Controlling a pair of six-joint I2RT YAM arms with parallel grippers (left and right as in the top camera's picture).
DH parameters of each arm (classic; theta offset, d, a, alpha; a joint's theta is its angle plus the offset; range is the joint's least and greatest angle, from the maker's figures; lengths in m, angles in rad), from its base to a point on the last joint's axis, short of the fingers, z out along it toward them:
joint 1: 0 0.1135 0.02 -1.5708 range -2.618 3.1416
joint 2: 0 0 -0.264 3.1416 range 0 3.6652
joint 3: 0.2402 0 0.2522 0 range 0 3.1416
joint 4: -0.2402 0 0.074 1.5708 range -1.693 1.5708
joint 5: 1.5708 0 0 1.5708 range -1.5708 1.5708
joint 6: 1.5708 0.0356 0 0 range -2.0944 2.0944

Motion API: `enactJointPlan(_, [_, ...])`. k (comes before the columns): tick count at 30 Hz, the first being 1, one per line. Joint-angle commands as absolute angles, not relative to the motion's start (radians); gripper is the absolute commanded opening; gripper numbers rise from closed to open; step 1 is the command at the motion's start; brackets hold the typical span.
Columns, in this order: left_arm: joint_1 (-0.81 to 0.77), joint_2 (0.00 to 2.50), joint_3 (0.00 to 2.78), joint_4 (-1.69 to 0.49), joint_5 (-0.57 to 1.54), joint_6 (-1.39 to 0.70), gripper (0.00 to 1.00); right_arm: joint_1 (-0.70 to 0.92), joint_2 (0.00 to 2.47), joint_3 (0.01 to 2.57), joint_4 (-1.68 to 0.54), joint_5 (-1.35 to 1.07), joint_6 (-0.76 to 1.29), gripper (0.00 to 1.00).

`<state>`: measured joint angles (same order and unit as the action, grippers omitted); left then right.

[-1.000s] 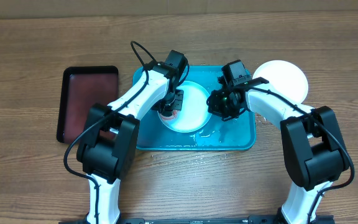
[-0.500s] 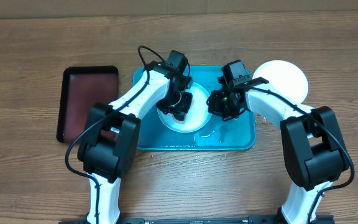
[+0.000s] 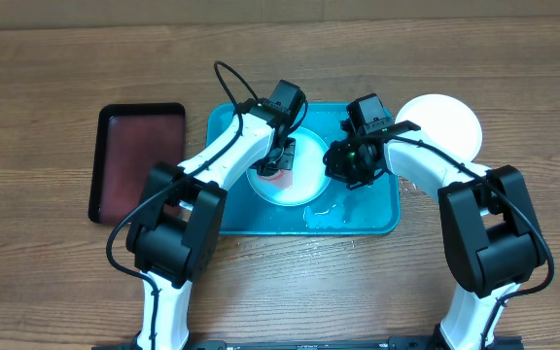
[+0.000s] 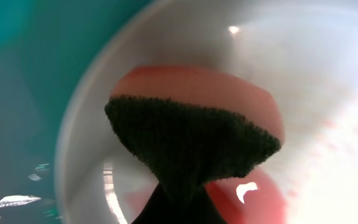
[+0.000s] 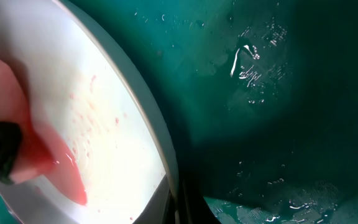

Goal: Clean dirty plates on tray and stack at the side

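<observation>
- You are mid-scrub: the left gripper [image 3: 278, 160] is clamped on a sponge [image 4: 191, 143] and presses it onto the plate [image 3: 301, 185] lying in the tray [image 3: 377, 222].
- The right gripper [image 3: 346, 165] pinches that plate's rim at 3 o'clock.
- Next, you likely need to wipe off the red smear, then stack the plate on the white plate [image 3: 450, 122] on the table at 2 o'clock.
- Since a second ago the sponge has shifted toward 12 o'clock, and the right arm hasn't moved.
</observation>
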<state>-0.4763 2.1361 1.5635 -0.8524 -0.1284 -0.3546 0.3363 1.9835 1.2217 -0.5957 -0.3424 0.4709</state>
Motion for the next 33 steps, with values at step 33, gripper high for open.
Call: enactJointPlan(33, [-0.496,2.155,1.558,-0.968,-0.434,-0.513,0.04,0.372,2.026,1.194,-0.658,-0.384,0.466,0.04])
